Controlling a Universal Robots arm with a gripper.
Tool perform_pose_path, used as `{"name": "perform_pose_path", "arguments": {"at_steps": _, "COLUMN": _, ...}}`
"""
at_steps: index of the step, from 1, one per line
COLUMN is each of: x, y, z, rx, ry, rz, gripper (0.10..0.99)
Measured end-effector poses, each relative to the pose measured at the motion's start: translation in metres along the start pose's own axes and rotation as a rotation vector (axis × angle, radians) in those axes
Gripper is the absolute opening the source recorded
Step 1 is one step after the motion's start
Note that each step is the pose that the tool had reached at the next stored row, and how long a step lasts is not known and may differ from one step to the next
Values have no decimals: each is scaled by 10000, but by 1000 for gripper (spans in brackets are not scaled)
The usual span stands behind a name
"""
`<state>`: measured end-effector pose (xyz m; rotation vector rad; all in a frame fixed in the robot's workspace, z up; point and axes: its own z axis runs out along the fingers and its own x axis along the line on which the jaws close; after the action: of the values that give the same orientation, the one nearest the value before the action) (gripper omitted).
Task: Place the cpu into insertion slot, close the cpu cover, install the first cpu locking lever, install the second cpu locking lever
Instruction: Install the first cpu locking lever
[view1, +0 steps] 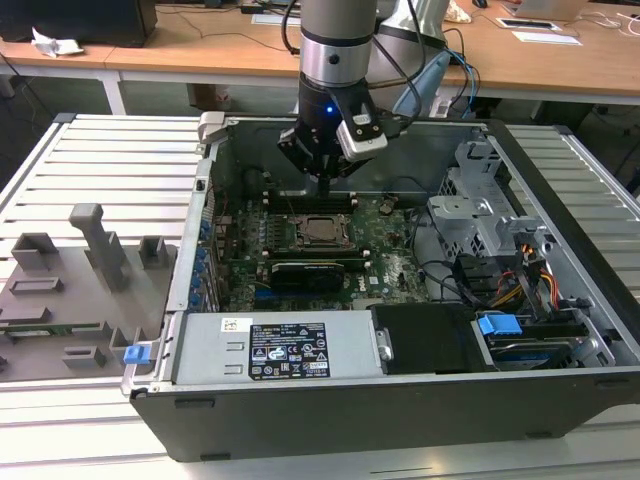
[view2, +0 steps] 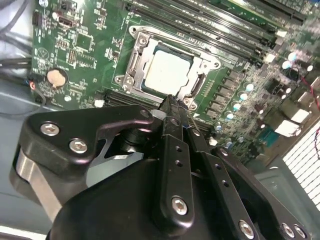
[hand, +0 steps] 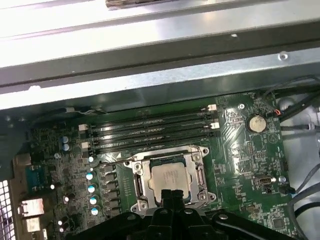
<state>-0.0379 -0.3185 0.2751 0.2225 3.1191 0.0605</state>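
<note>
1. Straight down from above, the arm (view1: 335, 40) reaches into the open computer case (view1: 200, 300) in the exterior view, with its gripper (view1: 325, 182) low over the motherboard (view1: 390, 270).
2. Its fingers (view2: 172, 150) are pressed together, and nothing shows between them.
3. The cpu (view2: 169, 71) lies flat in the insertion slot (view1: 303, 231), and the cpu cover (view2: 134, 62) lies around it as a silver frame. In both wrist views the fingertips sit at the socket's edge, just beside the chip; I cannot tell whether they touch it.
4. The exterior view shows a grey fixture tray (view1: 60, 290) at its left and a metal drive cage (view1: 480, 210) at its right. The first wrist view shows memory slots (hand: 150, 131) beyond the socket and a coin cell (hand: 256, 122).
</note>
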Motion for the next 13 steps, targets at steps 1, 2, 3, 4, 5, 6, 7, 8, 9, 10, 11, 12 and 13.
{"name": "perform_pose_path", "arguments": {"at_steps": 1, "x": 0, "y": 0, "z": 0, "rx": -2, "ry": 8, "rz": -195, "gripper": 106}}
{"name": "perform_pose_path", "arguments": {"at_steps": 2, "x": 0, "y": 0, "z": 0, "rx": -5, "ry": 17, "rz": -448, "gripper": 106}}
{"name": "perform_pose_path", "arguments": {"at_steps": 3, "x": 0, "y": 0, "z": 0, "rx": -7, "ry": 25, "rz": -647, "gripper": 106}}
{"name": "perform_pose_path", "arguments": {"at_steps": 4, "x": 0, "y": 0, "z": 0, "rx": -8, "ry": 27, "rz": -706, "gripper": 106}}
{"name": "perform_pose_path", "arguments": {"at_steps": 5, "x": 0, "y": 0, "z": 0, "rx": -8, "ry": 28, "rz": -716, "gripper": 106}}
{"name": "perform_pose_path", "arguments": {"at_steps": 6, "x": 0, "y": 0, "z": 0, "rx": -8, "ry": 29, "rz": -727, "gripper": 106}}
{"name": "perform_pose_path", "arguments": {"at_steps": 7, "x": 0, "y": 0, "z": 0, "rx": -8, "ry": 30, "rz": -752, "gripper": 106}}
{"name": "perform_pose_path", "arguments": {"at_steps": 8, "x": 0, "y": 0, "z": 0, "rx": -9, "ry": 33, "rz": -830, "gripper": 106}}
{"name": "perform_pose_path", "arguments": {"at_steps": 9, "x": 0, "y": 0, "z": 0, "rx": -10, "ry": 35, "rz": -876, "gripper": 106}}
{"name": "perform_pose_path", "arguments": {"at_steps": 10, "x": 0, "y": 0, "z": 0, "rx": -10, "ry": 37, "rz": -916, "gripper": 106}}
{"name": "perform_pose_path", "arguments": {"at_steps": 11, "x": 0, "y": 0, "z": 0, "rx": -10, "ry": 37, "rz": -947, "gripper": 106}}
{"name": "perform_pose_path", "arguments": {"at_steps": 12, "x": 0, "y": 0, "z": 0, "rx": -10, "ry": 39, "rz": -978, "gripper": 106}}
{"name": "perform_pose_path", "arguments": {"at_steps": 13, "x": 0, "y": 0, "z": 0, "rx": -11, "ry": 40, "rz": -1002, "gripper": 106}}
